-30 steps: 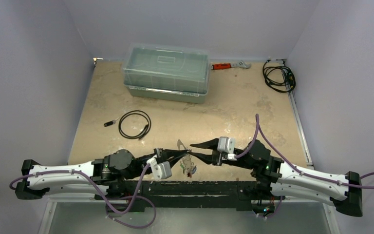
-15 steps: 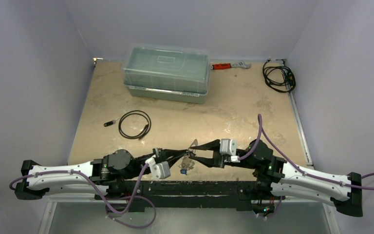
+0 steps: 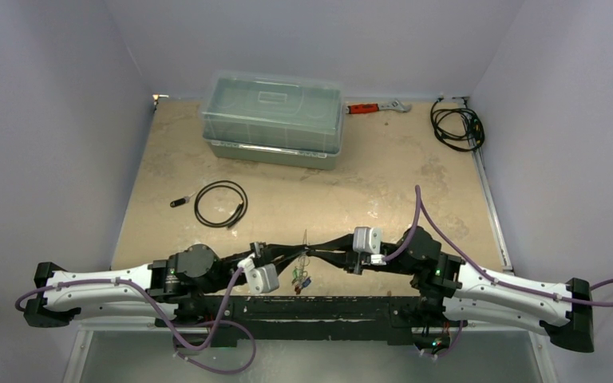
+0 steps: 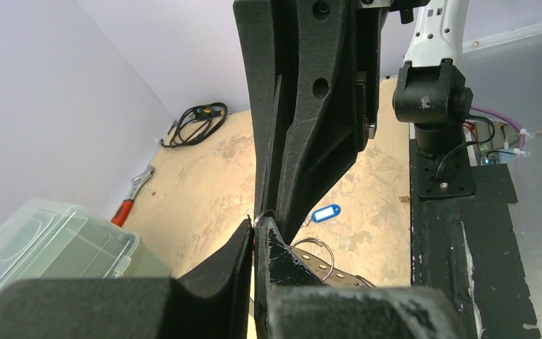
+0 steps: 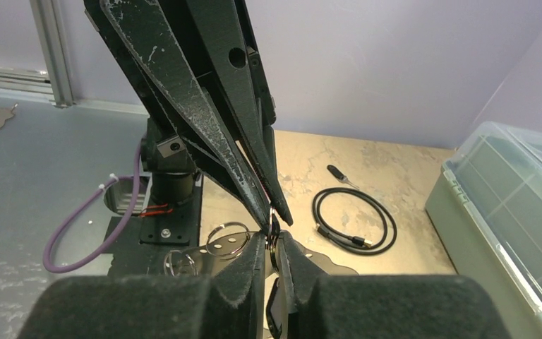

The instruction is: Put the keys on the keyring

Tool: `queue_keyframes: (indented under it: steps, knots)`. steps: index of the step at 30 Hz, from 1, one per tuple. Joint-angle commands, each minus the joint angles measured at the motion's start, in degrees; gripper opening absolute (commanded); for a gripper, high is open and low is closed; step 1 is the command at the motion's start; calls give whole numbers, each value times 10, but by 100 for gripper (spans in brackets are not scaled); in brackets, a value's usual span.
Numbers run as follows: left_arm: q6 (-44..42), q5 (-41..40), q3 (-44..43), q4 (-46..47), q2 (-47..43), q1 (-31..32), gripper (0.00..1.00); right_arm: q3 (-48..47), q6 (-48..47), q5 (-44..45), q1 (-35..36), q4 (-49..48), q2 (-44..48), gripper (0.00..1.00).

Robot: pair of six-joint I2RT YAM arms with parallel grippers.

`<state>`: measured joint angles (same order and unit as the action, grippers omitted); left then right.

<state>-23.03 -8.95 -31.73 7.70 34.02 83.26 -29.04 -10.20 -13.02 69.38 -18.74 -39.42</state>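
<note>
Pinching the keyring (image 4: 316, 263) from both sides near the table's (image 3: 367, 175) near edge, left gripper (image 4: 256, 229) and right gripper (image 5: 273, 240) clamp shut on it (keys (image 3: 302, 279) dangle below).

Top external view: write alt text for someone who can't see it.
Seen from above, the left gripper and right gripper meet tip to tip at the near edge of the table, both closed on the keyring, with tagged keys hanging from it. Farther back sit a clear lidded box, a wrench and black cables.

Clear lidded box (image 3: 272, 120), orange-handled wrench (image 3: 375, 107), black cable loop (image 3: 221, 204)
</note>
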Motion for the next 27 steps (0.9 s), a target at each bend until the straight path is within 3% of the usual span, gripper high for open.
queue_keyframes:
  steps: [1, 5, 14, 18, 19, 20, 27]
  knots:
    - [13, 13, -19, 42, -9, 0, 0, -19, -6, 6, 2, -26, 0, 8]
    - [14, 13, -19, 43, -10, 0, 0, -18, -9, 3, 2, -28, 4, 0]
    - [29, 16, -13, 45, -17, 0, 1, -45, -24, 66, 2, 20, 27, 0]
    - [46, 7, -10, 45, -26, 0, 41, -43, -24, 95, 2, 20, 29, 0]
    - [49, 4, -7, 47, -29, 0, 61, -42, -24, 102, 2, 18, 30, 0]
    - [51, 1, -5, 48, -32, 0, 68, -41, -25, 109, 2, 17, 31, 0]
    - [75, -53, -2, 48, -33, 0, 92, -36, -40, 164, 3, 11, 32, 0]
